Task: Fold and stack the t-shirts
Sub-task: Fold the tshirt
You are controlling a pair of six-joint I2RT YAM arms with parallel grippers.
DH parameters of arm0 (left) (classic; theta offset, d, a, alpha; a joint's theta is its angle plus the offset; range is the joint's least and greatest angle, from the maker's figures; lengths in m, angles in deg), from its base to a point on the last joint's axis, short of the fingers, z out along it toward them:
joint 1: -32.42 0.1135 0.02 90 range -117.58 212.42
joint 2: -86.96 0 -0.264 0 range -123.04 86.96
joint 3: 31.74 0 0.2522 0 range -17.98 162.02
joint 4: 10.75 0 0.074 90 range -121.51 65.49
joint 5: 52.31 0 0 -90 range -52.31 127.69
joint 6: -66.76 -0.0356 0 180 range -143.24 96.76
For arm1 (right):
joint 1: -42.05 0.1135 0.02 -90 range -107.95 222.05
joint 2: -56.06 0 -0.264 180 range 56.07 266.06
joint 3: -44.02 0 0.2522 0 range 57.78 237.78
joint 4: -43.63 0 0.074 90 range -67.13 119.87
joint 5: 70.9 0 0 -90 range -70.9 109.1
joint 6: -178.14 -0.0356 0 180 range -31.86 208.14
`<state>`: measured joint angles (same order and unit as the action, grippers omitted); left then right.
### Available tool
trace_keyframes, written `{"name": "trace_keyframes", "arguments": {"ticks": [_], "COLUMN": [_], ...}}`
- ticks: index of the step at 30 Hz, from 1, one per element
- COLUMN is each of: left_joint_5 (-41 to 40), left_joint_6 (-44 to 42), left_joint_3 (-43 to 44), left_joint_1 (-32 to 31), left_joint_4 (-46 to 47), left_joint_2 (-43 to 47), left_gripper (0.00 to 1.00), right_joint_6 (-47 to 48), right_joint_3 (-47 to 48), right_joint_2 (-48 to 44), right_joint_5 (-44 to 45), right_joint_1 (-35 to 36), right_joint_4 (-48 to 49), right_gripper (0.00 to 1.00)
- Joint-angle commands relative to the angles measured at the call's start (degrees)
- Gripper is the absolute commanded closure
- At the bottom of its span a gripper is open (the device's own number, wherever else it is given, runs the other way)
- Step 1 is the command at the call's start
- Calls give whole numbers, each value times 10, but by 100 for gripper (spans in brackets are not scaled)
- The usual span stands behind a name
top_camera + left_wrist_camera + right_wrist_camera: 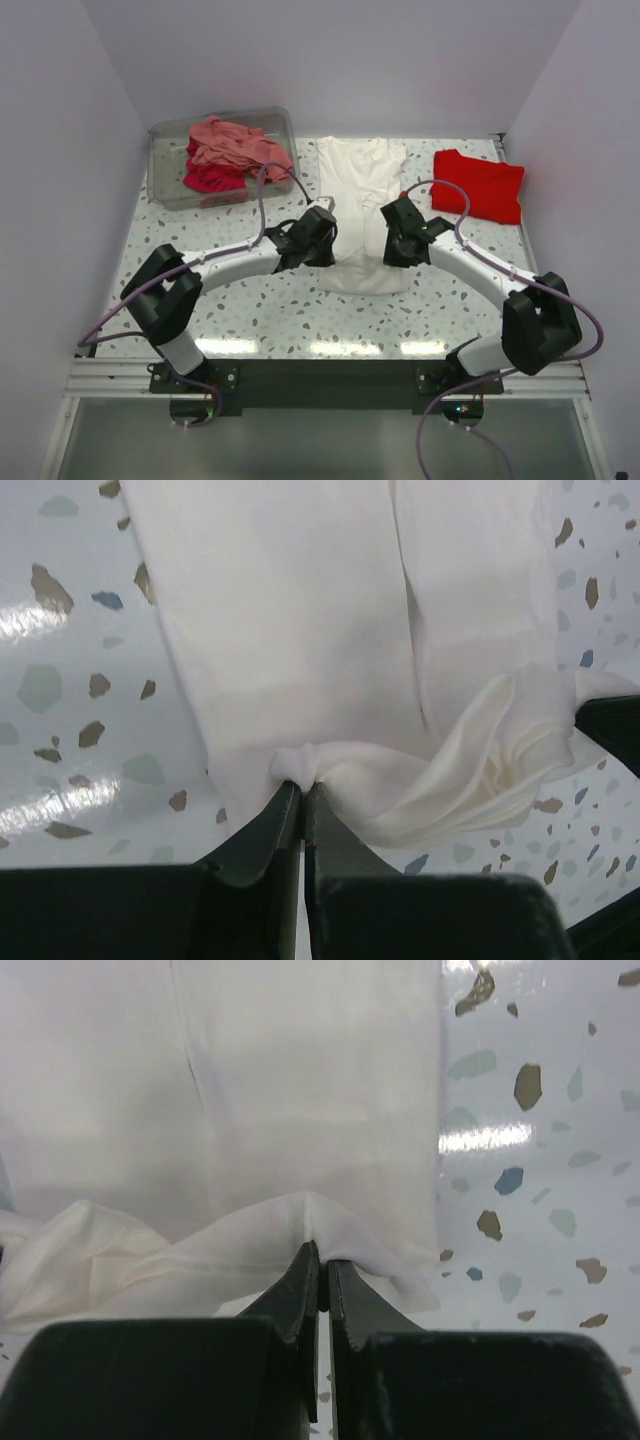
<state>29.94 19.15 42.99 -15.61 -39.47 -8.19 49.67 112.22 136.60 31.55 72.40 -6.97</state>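
A white t-shirt (360, 190) lies lengthwise in the middle of the table, its sides folded in. My left gripper (318, 238) is shut on the shirt's near hem at its left side; in the left wrist view the cloth (300, 660) bunches at the left gripper's (303, 783) tips. My right gripper (400, 236) is shut on the hem at its right side, and the white cloth (300, 1110) peaks over the right gripper's (322, 1252) tips. The hem hangs in loose folds between the two. A bright red t-shirt (480, 184) lies folded at the far right.
A clear plastic bin (163, 180) at the far left holds a salmon-pink t-shirt (236, 143) and a crimson one (213, 178), crumpled together. Grey walls close in the speckled table (250, 310) on three sides. Cables loop over both arms.
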Motion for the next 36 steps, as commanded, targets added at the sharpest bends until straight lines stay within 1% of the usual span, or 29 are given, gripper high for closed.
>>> {"name": "trace_keyframes", "arguments": {"ticks": [1,9,15,24,29,30,31,32,33,34,35,36], "left_joint_5": [10,18,33,63,56,49,44,28,17,6,-18,-31], "left_joint_6": [-48,-87,-95,-117,-126,-126,-126,-125,-125,-124,-123,-122], "left_joint_3": [65,180,250,356,391,397,404,413,416,419,419,419], "left_joint_1": [26,87,130,155,163,166,167,167,167,167,167,167], "left_joint_4": [1,-23,-38,-64,-80,-85,-90,-96,-98,-98,-97,-98], "left_joint_2": [-39,-144,-194,-278,-304,-310,-311,-309,-300,-293,-283,-263], "left_gripper": [100,100,100,100,100,97,90,83,62,55,50,40], "right_joint_6": [48,80,97,119,124,123,125,125,126,127,128,131], "right_joint_3": [58,166,258,370,396,406,411,422,429,436,441,447], "right_joint_2": [43,164,240,340,367,374,376,377,375,371,363,355], "right_joint_5": [-3,-8,-18,-26,-30,-30,-28,-28,-28,-29,-29,-29], "right_joint_1": [-25,-75,-105,-123,-129,-130,-131,-134,-136,-137,-143,-145], "right_joint_4": [37,50,41,13,5,2,-1,-4,-7,-14,-15,-16], "right_gripper": [100,100,100,100,100,100,100,96,87,64,54,45]}}
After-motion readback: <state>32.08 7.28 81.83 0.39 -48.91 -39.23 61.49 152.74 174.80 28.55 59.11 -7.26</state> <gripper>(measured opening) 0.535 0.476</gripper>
